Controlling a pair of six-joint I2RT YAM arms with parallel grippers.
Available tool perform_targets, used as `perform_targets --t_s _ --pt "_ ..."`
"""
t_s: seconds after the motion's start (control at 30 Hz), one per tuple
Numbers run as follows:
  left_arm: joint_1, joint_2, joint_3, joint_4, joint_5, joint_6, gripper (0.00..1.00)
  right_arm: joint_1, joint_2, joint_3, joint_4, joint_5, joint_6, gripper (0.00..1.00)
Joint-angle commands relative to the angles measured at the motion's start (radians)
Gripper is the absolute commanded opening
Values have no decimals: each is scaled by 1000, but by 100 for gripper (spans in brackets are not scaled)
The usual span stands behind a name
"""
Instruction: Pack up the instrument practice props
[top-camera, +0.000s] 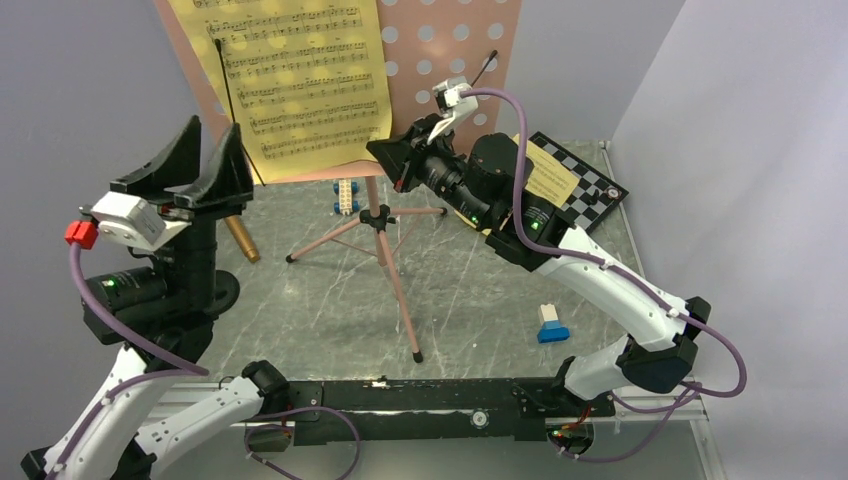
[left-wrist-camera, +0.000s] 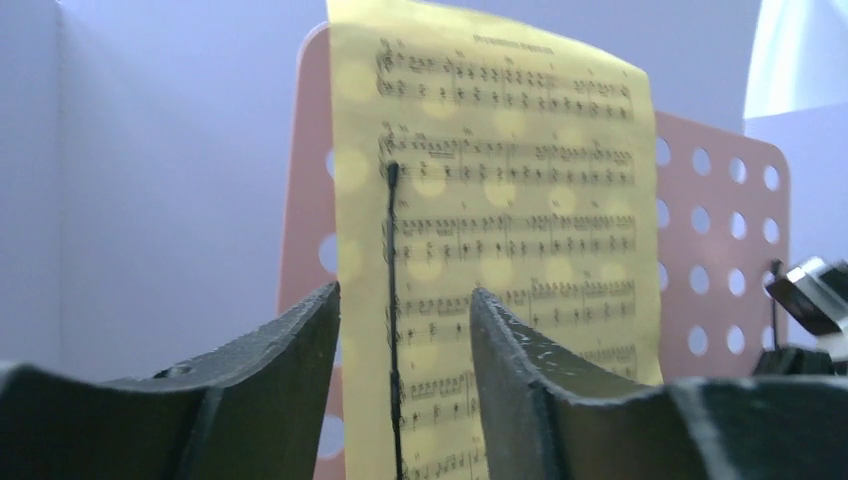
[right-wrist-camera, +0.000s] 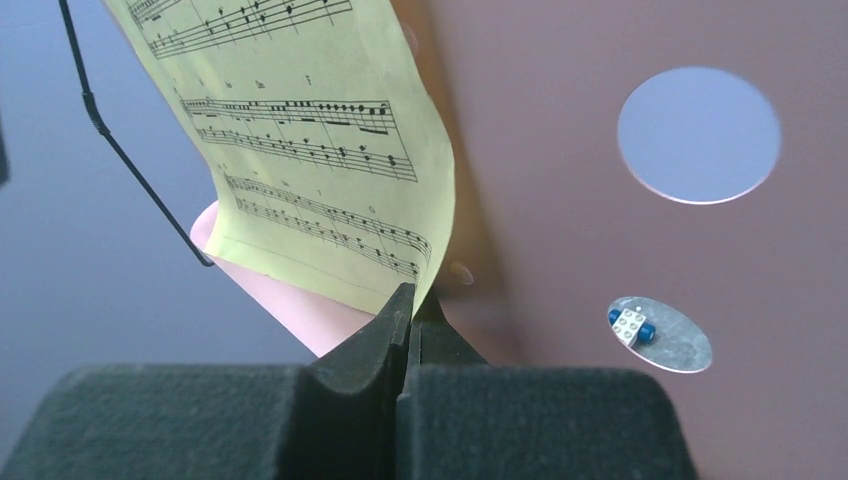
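Yellow sheet music (top-camera: 290, 80) was seen resting on the perforated desk of the pink tripod music stand (top-camera: 440, 50), which stood upright near the back of the grey marbled worktop (top-camera: 470, 290). The page's lower right corner was pinched by the right pincer (right-wrist-camera: 412, 308). Its jaws were pressed together on the paper, with no gap visible in the right wrist view. Above the grip the corner was curled away from the pink desk. A thin black wire (left-wrist-camera: 393, 300) was laid across the left part of the page.

The left pincer (top-camera: 207, 152) was about half open with nothing between its fingers. It was raised above the worktop to the left of the stand and pointed towards the page. In the left wrist view the wire was framed in the gap.

A gold-brown microphone (top-camera: 243, 240) was laid flat on the worktop just behind the left arm, partly hidden by it. A second yellow page (top-camera: 548, 175) was laid on the black-and-white chessboard (top-camera: 592, 195) at the back right, behind the right arm. One small blue-and-white toy brick car (top-camera: 345, 195) was placed under the desk beside the stand's pole. A blue-and-white brick piece (top-camera: 551, 325) was set well apart from it, near the right arm's elbow.
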Motion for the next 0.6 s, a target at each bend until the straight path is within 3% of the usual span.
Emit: perform_targets --t_s 0.0,0.57 --pt "0 69 101 -36 -52 22 52 -4 10 35 11 -17 14 0" --pt "-1 202 202 -93 -104 101 28 -4 10 32 9 -20 8 0"
